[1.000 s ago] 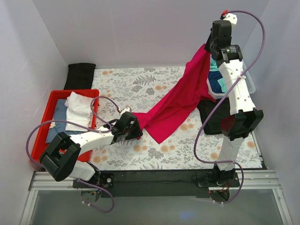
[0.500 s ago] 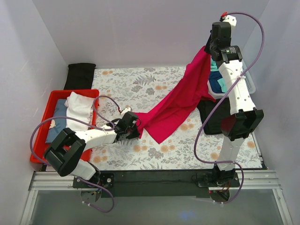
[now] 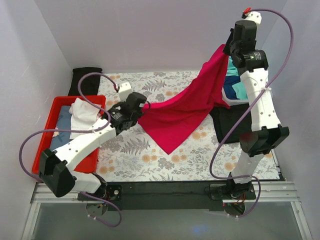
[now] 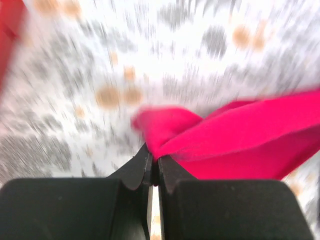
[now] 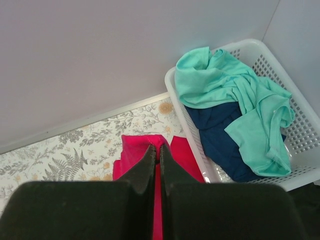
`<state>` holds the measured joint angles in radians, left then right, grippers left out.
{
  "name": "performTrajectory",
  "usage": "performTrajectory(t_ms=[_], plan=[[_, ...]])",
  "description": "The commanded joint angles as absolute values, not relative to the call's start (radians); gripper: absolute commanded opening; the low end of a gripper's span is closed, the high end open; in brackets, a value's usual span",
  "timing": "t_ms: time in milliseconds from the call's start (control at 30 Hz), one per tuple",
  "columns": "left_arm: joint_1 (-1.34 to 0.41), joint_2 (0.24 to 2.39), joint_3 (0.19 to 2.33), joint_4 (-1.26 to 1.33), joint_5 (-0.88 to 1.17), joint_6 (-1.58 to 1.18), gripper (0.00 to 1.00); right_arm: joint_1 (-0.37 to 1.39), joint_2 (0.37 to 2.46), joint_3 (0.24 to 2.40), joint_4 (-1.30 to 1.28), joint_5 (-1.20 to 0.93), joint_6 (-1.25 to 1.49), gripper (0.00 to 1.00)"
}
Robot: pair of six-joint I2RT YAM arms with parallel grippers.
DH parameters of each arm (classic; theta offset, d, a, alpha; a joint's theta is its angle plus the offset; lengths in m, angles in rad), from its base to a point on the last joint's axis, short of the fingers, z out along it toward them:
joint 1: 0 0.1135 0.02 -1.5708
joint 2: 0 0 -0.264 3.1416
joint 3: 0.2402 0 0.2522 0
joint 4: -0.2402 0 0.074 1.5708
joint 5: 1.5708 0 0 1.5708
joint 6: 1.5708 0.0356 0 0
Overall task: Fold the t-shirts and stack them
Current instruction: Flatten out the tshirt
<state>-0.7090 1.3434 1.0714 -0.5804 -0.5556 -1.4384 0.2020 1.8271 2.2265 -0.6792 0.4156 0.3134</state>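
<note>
A crimson-red t-shirt hangs stretched between my two grippers above the patterned table cover. My left gripper is shut on its left end, the cloth bunched at the fingertips. My right gripper is raised high at the back right, shut on the shirt's upper corner. A teal t-shirt and a navy t-shirt lie crumpled in the white basket. A black t-shirt lies on the table under the right arm.
A red tray at the left holds white cloth and blue cloth. A black padded mat lies at the back left. White walls close in the table on three sides.
My left gripper has shut on the red shirt's left end and lifted it up and back from the table. The right arm rose a little, and the shirt now hangs spread.
</note>
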Motion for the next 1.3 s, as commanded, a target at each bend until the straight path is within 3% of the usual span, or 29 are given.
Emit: performTrajectory(t_ms=[0,233,600,1000,1267], plan=[[-0.677,1.289,1.253,-0.73,-0.891,-1.333,0.0,0.193,1.72,2.255,-0.62,0.419,0.275,0.01],[-0.601,1.289,1.54,-0.565,-0.983,-1.109,0.0,0.193,1.62,2.299,-0.578,0.356,0.227,0.01],[-0.581,1.253,1.813,-0.408,-0.959,-0.907,0.0,0.193,1.427,2.333,-0.506,0.261,0.127,0.01],[-0.581,1.019,1.795,-0.4,-0.835,-0.91,0.0,0.195,1.132,2.23,-0.417,0.155,0.092,0.01],[-0.58,1.097,1.796,-0.379,-0.836,-0.841,0.0,0.195,1.178,2.172,-0.327,0.133,0.117,0.01]])
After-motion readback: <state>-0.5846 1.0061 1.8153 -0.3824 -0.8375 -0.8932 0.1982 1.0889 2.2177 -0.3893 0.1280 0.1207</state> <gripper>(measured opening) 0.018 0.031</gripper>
